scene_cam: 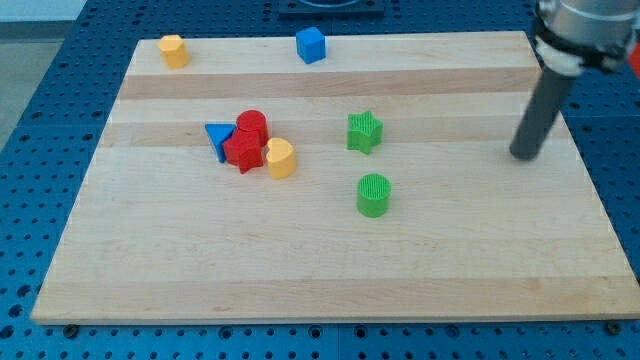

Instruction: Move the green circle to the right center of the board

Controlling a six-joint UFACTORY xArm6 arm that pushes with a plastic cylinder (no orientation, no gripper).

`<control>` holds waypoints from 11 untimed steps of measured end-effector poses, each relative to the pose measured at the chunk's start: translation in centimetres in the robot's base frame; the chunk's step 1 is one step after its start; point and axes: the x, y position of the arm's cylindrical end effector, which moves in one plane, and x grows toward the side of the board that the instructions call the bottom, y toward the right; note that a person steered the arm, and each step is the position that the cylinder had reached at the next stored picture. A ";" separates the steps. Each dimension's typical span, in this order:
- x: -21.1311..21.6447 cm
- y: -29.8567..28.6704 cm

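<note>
The green circle (373, 195) is a short green cylinder standing a little right of the board's middle. My tip (522, 156) rests on the board near the view's right edge, well to the right of the green circle and slightly higher in the view. The dark rod rises from it up to the view's top right corner. A green star (364, 131) sits just above the green circle.
A cluster left of centre holds a blue triangle (217, 138), a red cylinder (251, 124), a red star (243, 152) and a yellow heart (281, 158). A yellow block (174, 50) and a blue cube (311, 45) sit along the wooden board's (330, 270) top edge.
</note>
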 end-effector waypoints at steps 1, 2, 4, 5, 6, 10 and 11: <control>7.8 0.0; 12.2 -3.5; 10.1 -19.4; 5.1 -20.8; 2.6 -16.8; -6.1 -9.0; -7.0 -6.6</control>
